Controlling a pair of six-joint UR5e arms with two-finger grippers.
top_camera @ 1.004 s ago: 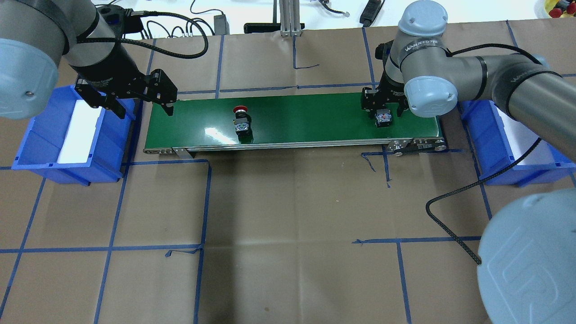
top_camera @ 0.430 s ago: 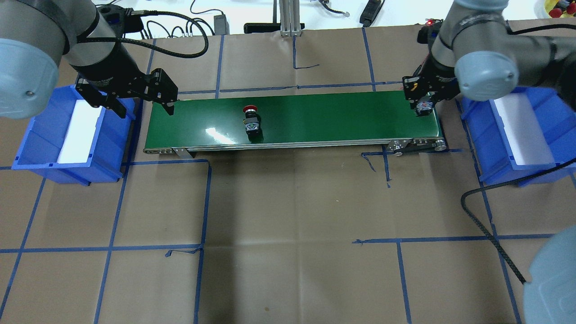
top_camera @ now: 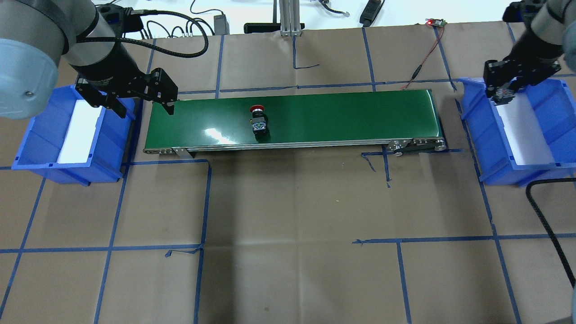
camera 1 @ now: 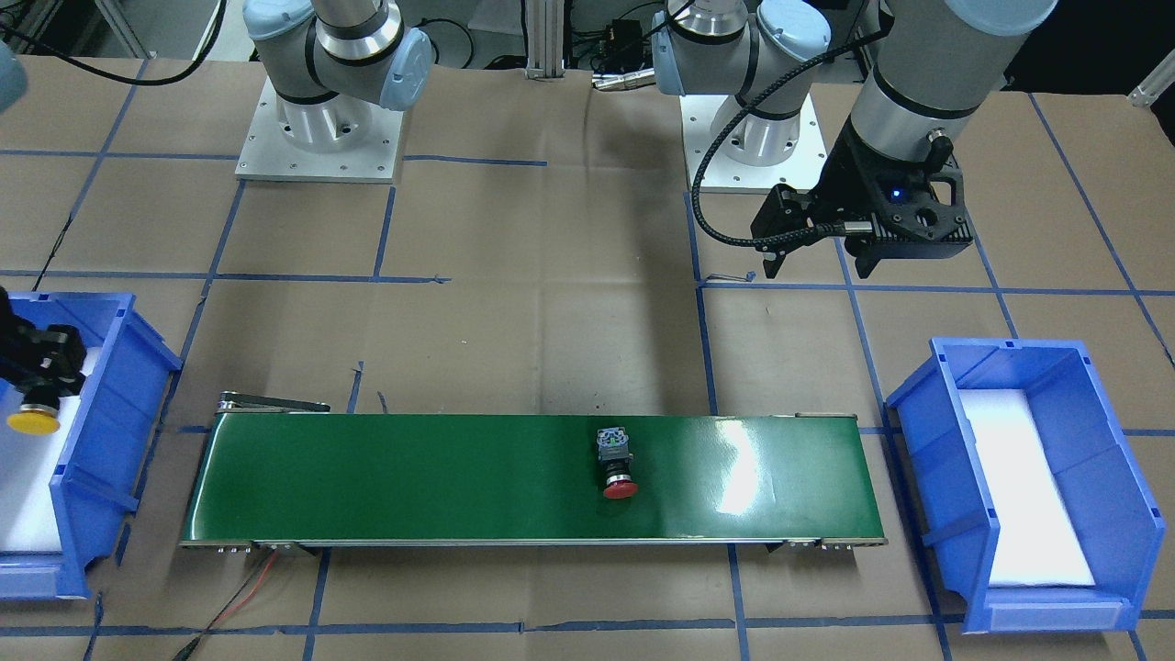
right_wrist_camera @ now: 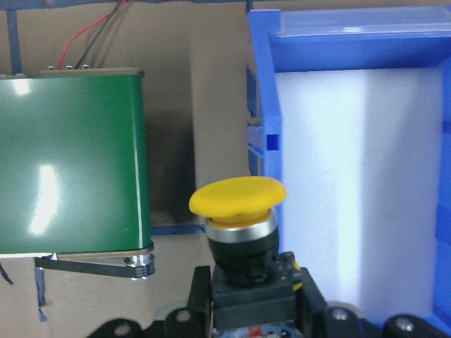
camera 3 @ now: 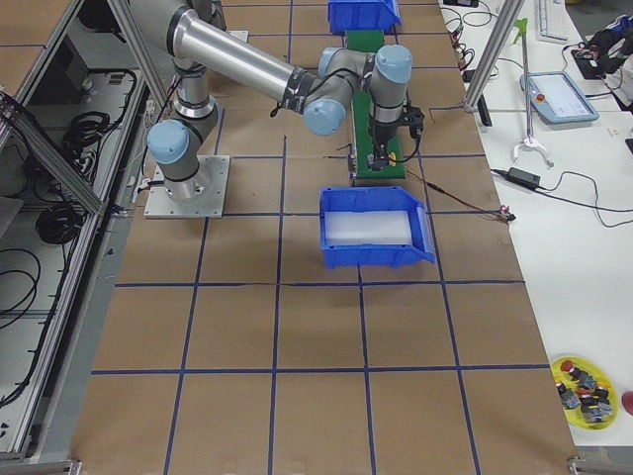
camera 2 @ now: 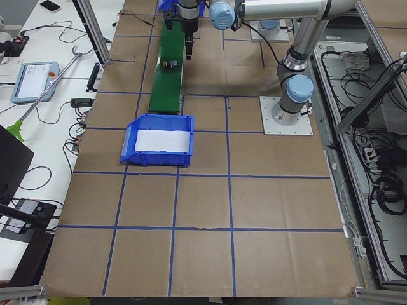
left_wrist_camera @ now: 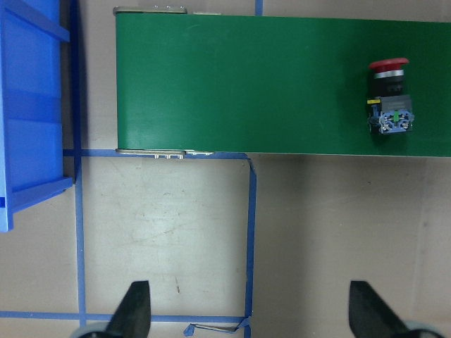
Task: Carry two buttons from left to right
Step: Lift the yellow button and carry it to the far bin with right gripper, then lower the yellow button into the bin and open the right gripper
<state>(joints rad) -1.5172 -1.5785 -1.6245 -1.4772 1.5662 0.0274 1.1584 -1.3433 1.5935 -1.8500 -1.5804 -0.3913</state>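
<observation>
The red-capped button (top_camera: 258,120) lies on its side on the green conveyor belt (top_camera: 342,114), a little left of the belt's middle; it also shows in the front view (camera 1: 617,464) and the left wrist view (left_wrist_camera: 391,95). My right gripper (top_camera: 504,92) is shut on the yellow-capped button (right_wrist_camera: 239,204) by its dark block. It holds the button in the air over the belt-side far corner of the right blue bin (top_camera: 472,123). The yellow cap shows in the front view (camera 1: 32,420). My left gripper (top_camera: 144,109) is open and empty, above the belt's left end.
The left blue bin (top_camera: 27,135) with a white foam liner stands beside the belt's left end. The right bin holds white foam too. A red and black wire (top_camera: 423,63) runs from the belt's right end. Cables and an aluminium post lie at the table's far edge.
My right gripper has carried the yellow button from the belt's right end to over the right bin. The red button has moved right along the belt. The left gripper has not moved.
</observation>
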